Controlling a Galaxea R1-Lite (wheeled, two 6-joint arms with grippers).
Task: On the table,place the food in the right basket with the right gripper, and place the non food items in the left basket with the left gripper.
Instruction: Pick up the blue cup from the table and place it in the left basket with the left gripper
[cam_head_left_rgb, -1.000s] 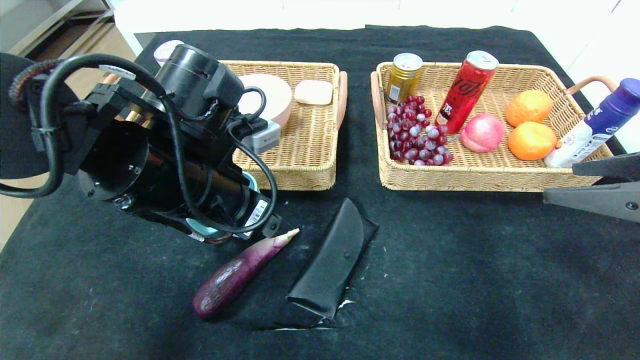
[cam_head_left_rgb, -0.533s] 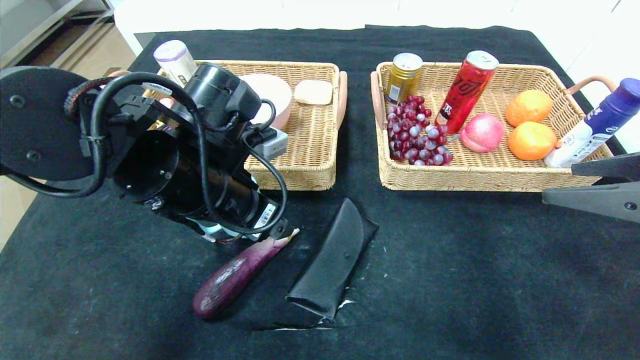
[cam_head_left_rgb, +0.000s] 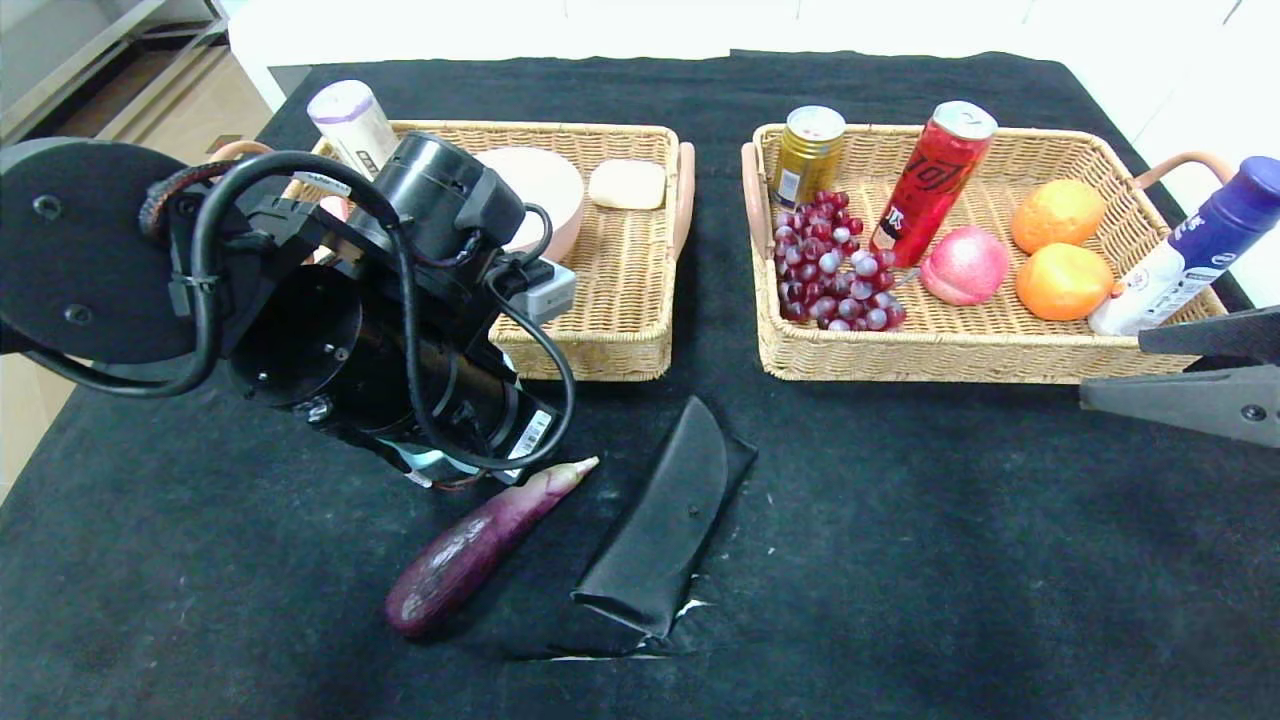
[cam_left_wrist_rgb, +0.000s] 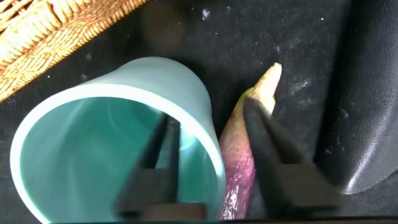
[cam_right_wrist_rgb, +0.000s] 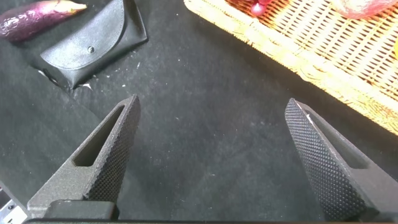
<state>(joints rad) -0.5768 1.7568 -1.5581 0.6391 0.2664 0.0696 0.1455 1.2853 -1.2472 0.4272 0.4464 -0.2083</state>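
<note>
**Sorting nearly finished: three items left on the cloth**

You have most of the work behind you. The right basket (cam_head_left_rgb: 780, 350) already holds grapes (cam_head_left_rgb: 832, 262), two cans, a peach and two oranges, with a blue-capped bottle (cam_head_left_rgb: 1190, 250) leaning on its right-hand rim (arguably not food, so check that one). The left basket (cam_head_left_rgb: 620, 340) holds a bowl and a pale soap-like bar.

Still out on the table: an eggplant (cam_head_left_rgb: 480, 545), a black case (cam_head_left_rgb: 660, 525) just beside it, and a teal cup (cam_left_wrist_rgb: 118, 143). Your left gripper (cam_left_wrist_rgb: 214, 162) straddles the cup's wall, one finger inside and one outside against the eggplant's tip, not visibly clamped yet. Your right gripper (cam_right_wrist_rgb: 211, 162) hangs spread wide and empty over bare cloth near the right basket.
</note>
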